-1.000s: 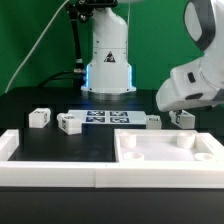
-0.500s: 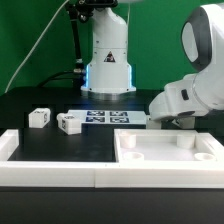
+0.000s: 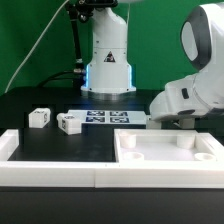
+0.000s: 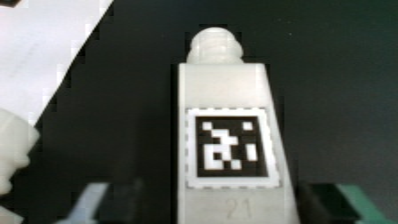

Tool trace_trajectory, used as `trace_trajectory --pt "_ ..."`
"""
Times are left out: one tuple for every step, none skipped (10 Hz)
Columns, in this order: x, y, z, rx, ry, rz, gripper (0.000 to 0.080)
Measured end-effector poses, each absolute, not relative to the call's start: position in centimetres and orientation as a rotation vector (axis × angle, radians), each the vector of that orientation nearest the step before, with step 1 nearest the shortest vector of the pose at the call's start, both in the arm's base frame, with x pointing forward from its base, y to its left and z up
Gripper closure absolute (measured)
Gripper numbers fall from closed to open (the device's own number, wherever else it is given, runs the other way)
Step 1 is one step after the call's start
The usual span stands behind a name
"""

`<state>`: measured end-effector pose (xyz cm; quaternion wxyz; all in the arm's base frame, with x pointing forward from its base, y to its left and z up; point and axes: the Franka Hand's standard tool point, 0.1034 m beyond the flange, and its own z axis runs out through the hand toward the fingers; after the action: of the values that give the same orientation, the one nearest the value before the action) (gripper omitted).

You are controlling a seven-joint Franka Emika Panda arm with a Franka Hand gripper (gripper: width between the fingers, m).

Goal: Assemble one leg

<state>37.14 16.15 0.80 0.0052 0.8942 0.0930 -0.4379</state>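
We see the pincer (image 4: 214,203), fingers apart, straddling a tagged white leg (image 4: 226,110) lying on the black bench (image 3: 40,140), at the exterior view's right beside the marker board (image 3: 108,118).

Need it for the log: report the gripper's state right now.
Gripper: open, straddling the leg with a gap showing on each side; holding nothing.

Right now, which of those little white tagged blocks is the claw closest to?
The leg lying between the open gripper's fingers, at the exterior view's right. Two other legs sit apart at the exterior view's left.
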Motion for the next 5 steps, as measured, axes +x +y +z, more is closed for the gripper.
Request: trace_trajectory --pt "37.15 16.15 0.8 2.8 0.291 -1.371 0.051" --pt "37.15 16.14 0.8 2.8 0.291 -1.371 0.051" --pt "37.15 16.14 0.8 2.8 0.291 -1.371 0.0509" --pt "37.15 16.14 0.8 2.8 0.291 -1.371 0.0509" --pt "37.17 16.01 1.16 2.802 0.317 -1.391 0.0509"
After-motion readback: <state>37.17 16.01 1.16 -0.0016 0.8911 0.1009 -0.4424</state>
